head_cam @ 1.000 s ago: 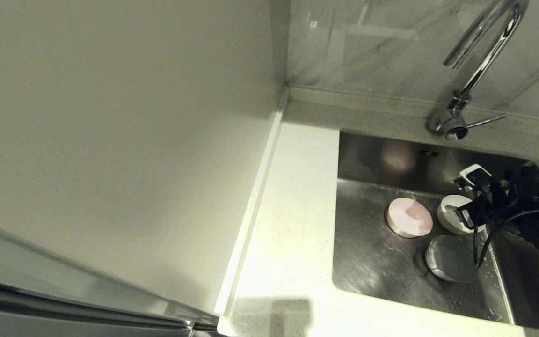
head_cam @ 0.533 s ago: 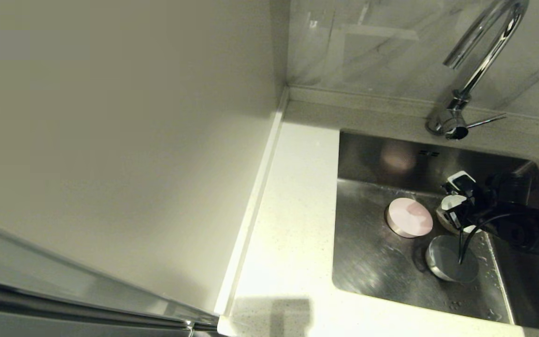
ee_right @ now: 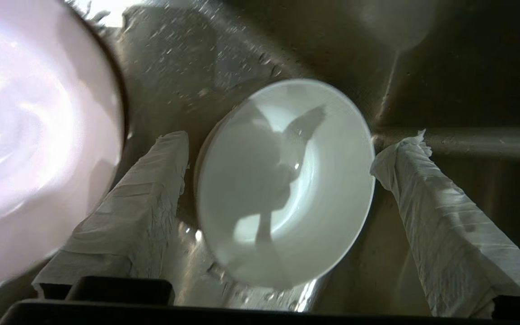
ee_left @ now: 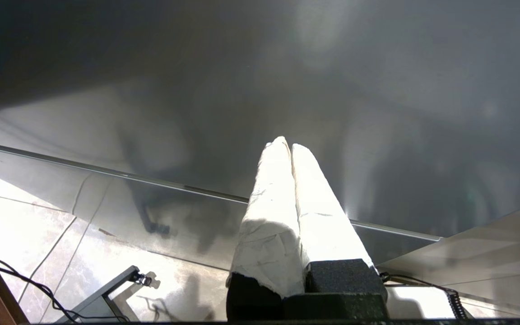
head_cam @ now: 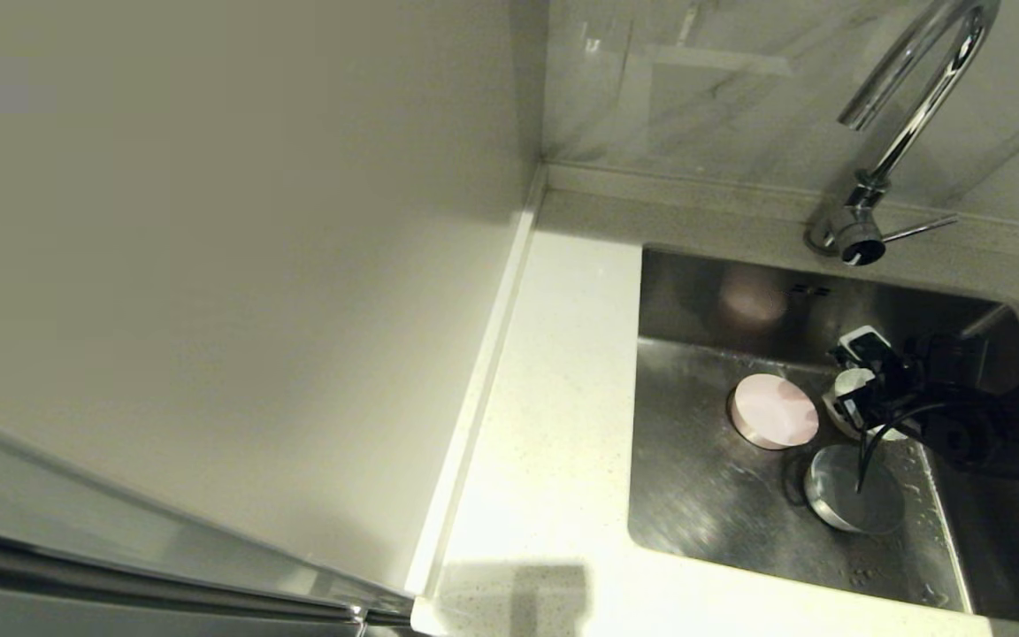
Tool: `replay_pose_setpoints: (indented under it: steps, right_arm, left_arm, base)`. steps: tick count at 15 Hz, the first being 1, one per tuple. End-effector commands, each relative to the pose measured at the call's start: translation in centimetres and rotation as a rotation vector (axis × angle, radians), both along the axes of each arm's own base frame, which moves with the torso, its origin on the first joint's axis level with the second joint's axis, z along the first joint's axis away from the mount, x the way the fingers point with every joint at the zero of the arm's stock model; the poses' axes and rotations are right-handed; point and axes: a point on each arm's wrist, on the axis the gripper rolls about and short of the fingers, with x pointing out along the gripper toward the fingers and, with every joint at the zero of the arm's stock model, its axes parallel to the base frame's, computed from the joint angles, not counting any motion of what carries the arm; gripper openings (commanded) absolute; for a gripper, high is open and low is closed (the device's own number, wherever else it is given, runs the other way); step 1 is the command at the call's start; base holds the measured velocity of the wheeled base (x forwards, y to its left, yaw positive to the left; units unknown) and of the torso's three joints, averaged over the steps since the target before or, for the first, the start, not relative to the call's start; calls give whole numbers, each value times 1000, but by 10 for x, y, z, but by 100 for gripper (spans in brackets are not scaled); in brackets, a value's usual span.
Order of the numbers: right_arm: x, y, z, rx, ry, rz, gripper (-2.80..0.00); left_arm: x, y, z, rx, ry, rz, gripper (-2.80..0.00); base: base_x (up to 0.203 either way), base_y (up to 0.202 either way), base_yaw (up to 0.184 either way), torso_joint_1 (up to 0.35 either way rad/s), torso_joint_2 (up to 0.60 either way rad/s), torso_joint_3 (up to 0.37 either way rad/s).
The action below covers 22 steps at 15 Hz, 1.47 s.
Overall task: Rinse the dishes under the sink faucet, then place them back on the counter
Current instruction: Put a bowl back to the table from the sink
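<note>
Brushed stainless steel sink basin (head_cam: 704,495) set into the white speckled stone-like counter (head_cam: 554,425), which runs along the basin's 9 o'clock side. Tall chrome gooseneck faucet (head_cam: 912,97) rises at the basin's 12 o'clock edge, thin side lever sticking out at its base. No water seen falling from the spout.

Three dishes lie on the basin floor, close together. Pale pink round shallow bowl (head_cam: 773,410) sits toward 9 o'clock of the group. Small white round bowl (ee_right: 285,183) lies just beside it toward 3 o'clock, mostly covered by the arm from above. Third bowl, greyish-white in shadow (head_cam: 854,501), lies at 6 o'clock of the white one, nearest the basin's front wall.

Right gripper (ee_right: 280,167) is down in the sink, arm reaching in from 3 o'clock. Its tape-wrapped fingers (ee_right: 145,203) stand spread wide, one on each side of the white bowl's rim, close against it; whether they press on it I cannot tell. Droplets on the steel around the bowl.

Left gripper (ee_left: 290,146) hangs parked off the counter, over tiled floor, its white-wrapped fingers pressed together, holding nothing.
</note>
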Motion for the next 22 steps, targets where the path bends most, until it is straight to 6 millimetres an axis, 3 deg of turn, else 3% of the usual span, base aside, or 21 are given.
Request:
replay_pose_setpoints:
  steps: [1, 15, 16, 22]
  right_arm:
    - [4, -3, -5, -7, 0, -10, 0]
    - [13, -6, -33, 2, 48, -10, 0]
    - [14, -6, -33, 1, 44, -11, -280]
    - [12, -8, -28, 4, 31, -17, -280]
  left_arm:
    - [0, 0, 0, -1, -4, 0, -280]
    - [0, 0, 0, -1, -4, 0, -280]
    - [0, 0, 0, -1, -4, 2, -280]
    - [0, 0, 0, -1, -4, 0, -280]
  base:
    - [0, 0, 0, 0, 0, 0]
    - [0, 0, 0, 0, 0, 0]
    - [0, 0, 0, 0, 0, 0]
    - [0, 0, 0, 0, 0, 0]
